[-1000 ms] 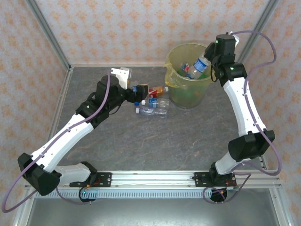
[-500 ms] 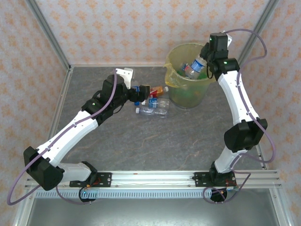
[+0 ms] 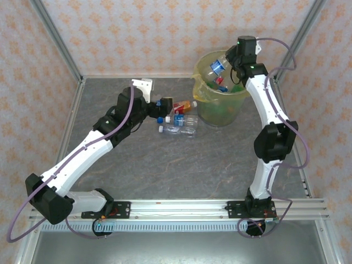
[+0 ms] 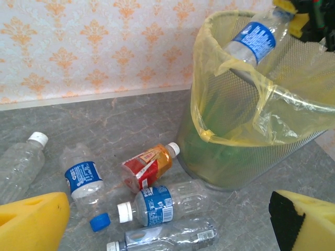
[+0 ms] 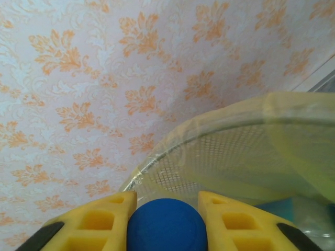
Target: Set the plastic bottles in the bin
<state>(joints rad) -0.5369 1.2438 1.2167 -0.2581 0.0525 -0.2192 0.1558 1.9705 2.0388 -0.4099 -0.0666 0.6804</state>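
Orange-patterned wallpaper is seen behind a grey marbled table [image 3: 165, 159]. At the far right the bin [image 3: 220, 113] is stood on that table, its yellow liner folded over the rim. The right gripper [image 3: 230, 59] is raised over the bin's far rim, and a tilted bottle [image 3: 216, 66] with a blue label is held there. Its blue cap [image 5: 165, 227] is pinched between the two yellow fingers [image 5: 99, 219], and its body is leaned across the bin's mouth. More bottles are glimpsed inside the bin, green and red touches blurred by the liner.

Over on the left, the left gripper [image 3: 159, 103] is spread wide, and nothing is held between its jaws. Just ahead of it, a cluster is lying on the table beside the bin. A red-orange labelled bottle [image 4: 146, 166] is nearest the bin's base, and a white-capped blue-labelled bottle [image 4: 157, 205] is just beside it. A clear bottle [image 4: 167, 238] is closest to the camera, a blue-capped bottle [image 4: 84, 183] lies further left, and an unlabelled bottle [image 4: 21, 162] is set apart at the edge.
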